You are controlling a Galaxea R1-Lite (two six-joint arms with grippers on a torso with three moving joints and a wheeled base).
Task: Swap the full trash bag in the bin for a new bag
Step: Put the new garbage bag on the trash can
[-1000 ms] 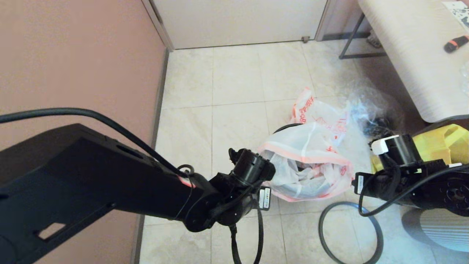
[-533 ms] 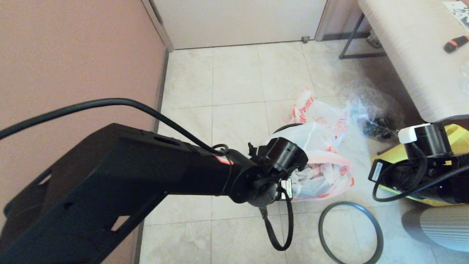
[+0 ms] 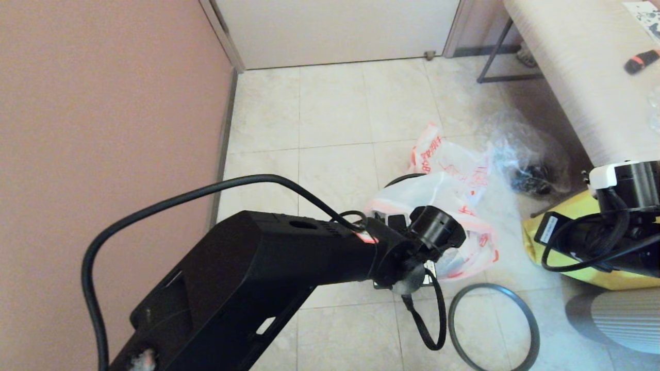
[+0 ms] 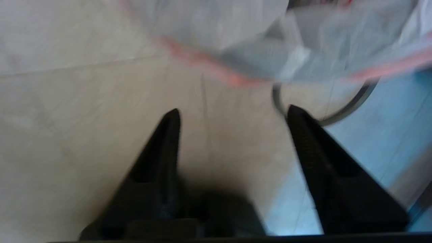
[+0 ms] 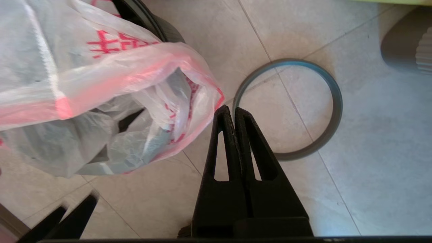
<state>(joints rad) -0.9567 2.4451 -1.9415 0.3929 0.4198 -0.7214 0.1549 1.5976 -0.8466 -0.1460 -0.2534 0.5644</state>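
Observation:
The full trash bag (image 3: 464,206) bulges over the bin (image 3: 397,180), whose black rim shows only as an arc. Its mouth gapes with crumpled plastic inside (image 5: 101,84). A white flap with orange characters (image 3: 429,149) rises behind it; I cannot tell whether it is the new bag. My left arm (image 3: 309,257) reaches over the bag's near side, hiding its gripper in the head view. The left gripper (image 4: 233,113) is open and empty above the floor tiles. My right gripper (image 5: 233,109) is shut and empty, just beside the bag's pink edge.
The dark-grey hoop (image 3: 490,285) lies flat on the floor near the bin. A clear crinkled bag (image 3: 521,154) and a yellow tote (image 3: 533,247) sit at the right under my right arm (image 3: 608,226). A pale bench (image 3: 577,77) stands far right, a pink wall (image 3: 103,103) left.
My left arm has swung right, over the bag, and its gripper has opened. The right arm has drawn back to the right, away from the bag, with its gripper now shut.

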